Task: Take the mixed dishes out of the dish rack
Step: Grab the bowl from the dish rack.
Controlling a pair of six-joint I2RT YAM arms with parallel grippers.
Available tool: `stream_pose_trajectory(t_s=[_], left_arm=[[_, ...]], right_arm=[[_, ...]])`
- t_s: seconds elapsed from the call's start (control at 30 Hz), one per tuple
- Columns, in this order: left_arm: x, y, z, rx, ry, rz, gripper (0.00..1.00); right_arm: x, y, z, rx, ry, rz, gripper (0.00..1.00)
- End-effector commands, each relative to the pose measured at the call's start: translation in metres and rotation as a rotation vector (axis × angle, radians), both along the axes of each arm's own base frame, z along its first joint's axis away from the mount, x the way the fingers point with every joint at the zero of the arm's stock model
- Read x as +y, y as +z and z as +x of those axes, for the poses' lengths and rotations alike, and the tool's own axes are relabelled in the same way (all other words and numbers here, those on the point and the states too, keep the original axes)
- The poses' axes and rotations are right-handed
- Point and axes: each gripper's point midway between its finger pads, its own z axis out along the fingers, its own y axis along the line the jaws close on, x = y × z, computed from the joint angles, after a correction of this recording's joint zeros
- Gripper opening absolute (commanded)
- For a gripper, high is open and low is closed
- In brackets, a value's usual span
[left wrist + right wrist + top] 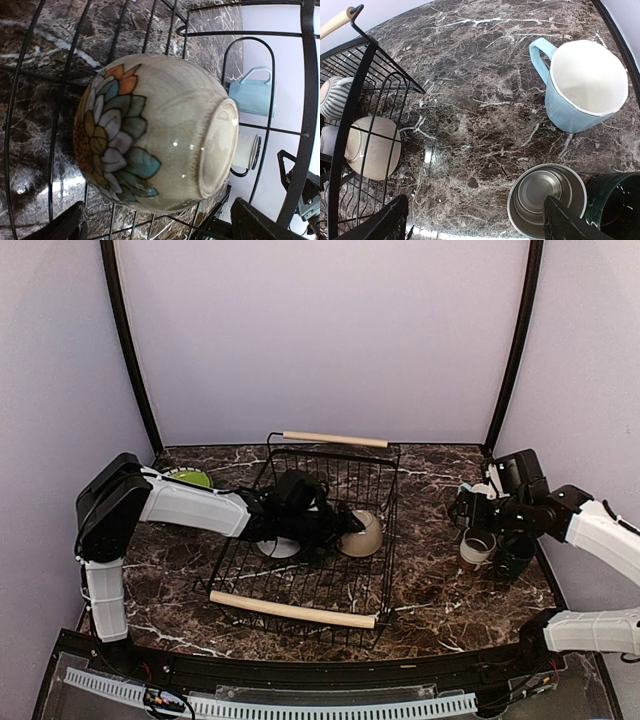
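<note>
The black wire dish rack [300, 612] with wooden handles stands mid-table. A beige bowl [362, 533] with a painted flower lies upside down in it, and a white dish [278, 547] lies beside it. My left gripper [340, 525] reaches into the rack, open, with its fingers [67, 226] either side of the beige bowl [155, 135], not gripping it. My right gripper [462, 510] is open and empty above the table, right of the rack. The right wrist view shows a light-blue mug [585, 90], a small cup [547, 200] and a dark-teal mug [615, 205] on the table. A grey-striped mug [335, 95] sits in the rack.
A green plate [190, 478] lies on the table at the back left, behind my left arm. The small cup [477, 548] and dark-teal mug [515, 555] stand close under my right arm. Purple walls enclose the table on three sides.
</note>
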Motion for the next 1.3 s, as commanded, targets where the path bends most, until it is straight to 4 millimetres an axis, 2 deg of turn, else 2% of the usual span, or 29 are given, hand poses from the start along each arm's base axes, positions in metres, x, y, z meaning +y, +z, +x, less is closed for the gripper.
stream_pose_trajectory(t_s=[0.0, 0.23, 0.47, 0.8, 0.97, 1.27], left_arm=[[0.003, -0.017, 0.0, 0.096, 0.089, -0.006, 0.99], [-0.011, -0.017, -0.003, 0.106, 0.071, -0.033, 0.99], [-0.005, -0.02, 0.005, 0.034, 0.084, -0.003, 0.99], [0.003, -0.009, 0.032, -0.149, 0.104, 0.07, 0.99], [0.002, 0.002, 0.039, -0.202, 0.115, 0.041, 0.99], [0.001, -0.004, 0.044, -0.158, 0.148, 0.017, 0.99]], right_arm=[[0.002, -0.003, 0.003, -0.008, -0.006, 0.02, 0.9], [0.002, -0.008, -0.001, 0.0, -0.008, 0.035, 0.9], [0.001, -0.005, -0.006, -0.008, -0.009, 0.051, 0.9], [0.003, -0.003, -0.01, -0.018, -0.002, 0.072, 0.9], [0.004, -0.004, -0.007, -0.02, 0.005, 0.07, 0.9], [0.007, -0.006, -0.005, -0.015, 0.011, 0.079, 0.9]])
